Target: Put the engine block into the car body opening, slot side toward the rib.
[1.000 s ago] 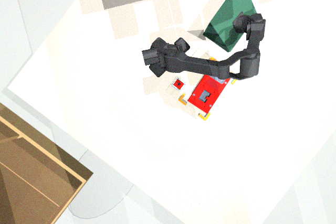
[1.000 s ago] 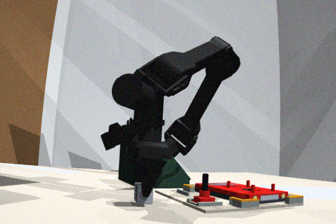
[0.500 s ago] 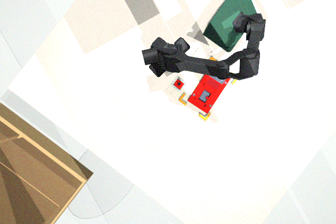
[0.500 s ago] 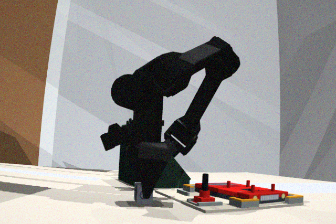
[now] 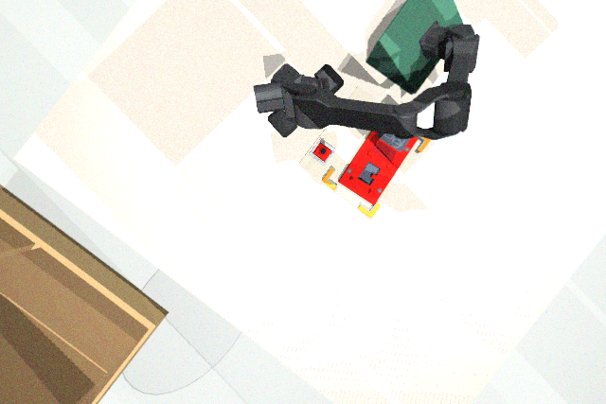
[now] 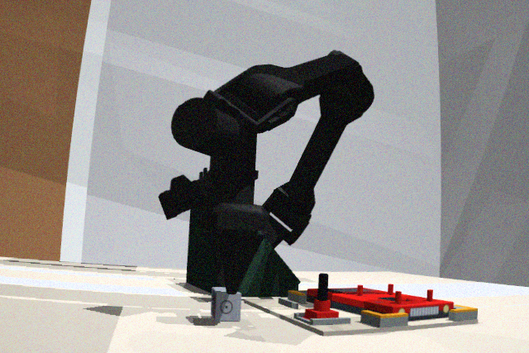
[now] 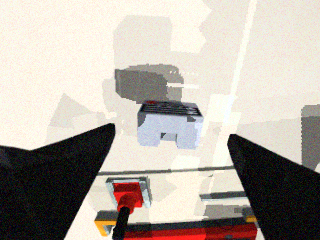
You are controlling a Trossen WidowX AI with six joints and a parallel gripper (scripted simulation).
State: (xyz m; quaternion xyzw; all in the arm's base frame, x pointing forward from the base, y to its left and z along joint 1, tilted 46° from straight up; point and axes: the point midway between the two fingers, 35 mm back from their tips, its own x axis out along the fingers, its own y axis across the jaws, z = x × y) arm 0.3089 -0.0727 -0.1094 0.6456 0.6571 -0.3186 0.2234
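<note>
The grey engine block [image 6: 226,305] [image 7: 170,126] stands on the table beside the base plate, outside the car body. The wrist view shows its dark ribbed side, away from the plate, and its notched slot side facing the plate. My gripper [image 7: 171,133] is open above the block. In the exterior view the dark fingers hang above the block's top; the top view hides both under the arm. The red car body [image 5: 388,167] [image 6: 341,298] [image 7: 190,232] lies on the plate. Its dark opening [image 5: 366,173] has a small notch-like shape at one side.
A red stepped piece with an upright black post [image 5: 323,150] [image 6: 323,287] [image 7: 128,192] sits in a grey frame near the car. Orange and yellow corner brackets [image 5: 369,210] [image 6: 384,318] surround the car. A green wedge [image 5: 416,23] is by the arm's base.
</note>
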